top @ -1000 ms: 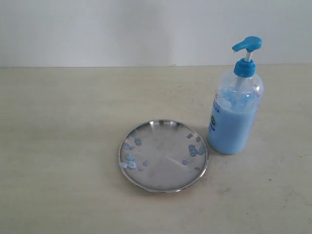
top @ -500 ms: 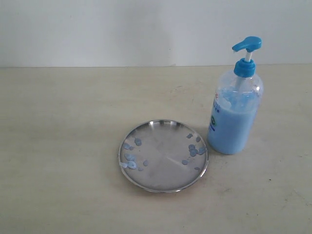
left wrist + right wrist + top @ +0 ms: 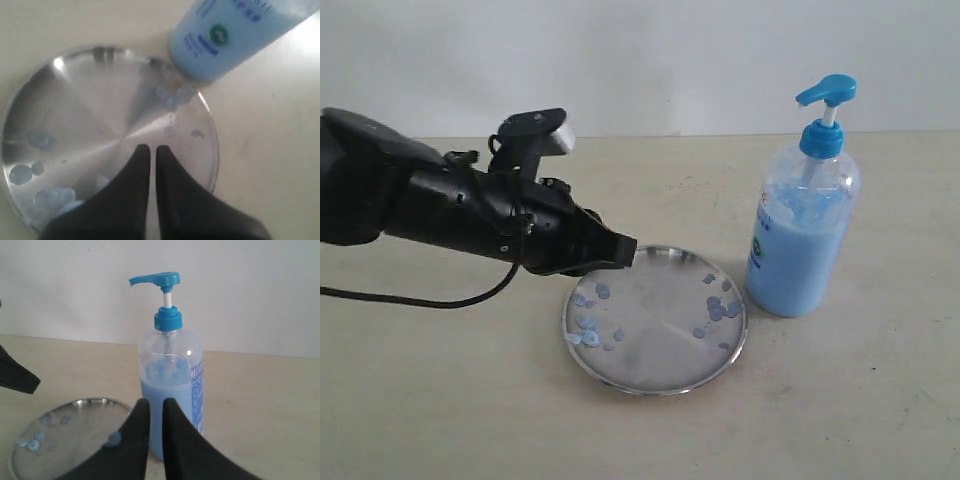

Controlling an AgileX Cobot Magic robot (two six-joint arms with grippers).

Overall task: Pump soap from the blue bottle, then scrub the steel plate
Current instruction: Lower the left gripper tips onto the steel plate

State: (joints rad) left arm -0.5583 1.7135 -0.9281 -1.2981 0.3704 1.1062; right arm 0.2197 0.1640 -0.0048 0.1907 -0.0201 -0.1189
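Note:
The steel plate [image 3: 660, 352] lies on the table, speckled with small blobs of soap [image 3: 588, 330] near both sides of its rim. Just to its right stands the blue bottle [image 3: 800, 250], partly full of light blue soap, its pump head [image 3: 827, 90] up. My left gripper [image 3: 625, 250] hangs over the plate's far left rim, shut and holding nothing. In the left wrist view the left gripper [image 3: 150, 148] is above the plate [image 3: 100, 110]. My right gripper [image 3: 156, 402] is shut and empty, facing the bottle [image 3: 172, 390], with a soap blob [image 3: 112, 439] on one finger.
The pale table [image 3: 440, 400] spreads around the plate and bottle, with a white wall [image 3: 620, 60] behind. The left arm's black body [image 3: 430, 205] and its cable [image 3: 420, 300] lie across the left of the table.
The left arm has come into the exterior view from the left and now reaches over the plate's rim. Plate and bottle have not moved.

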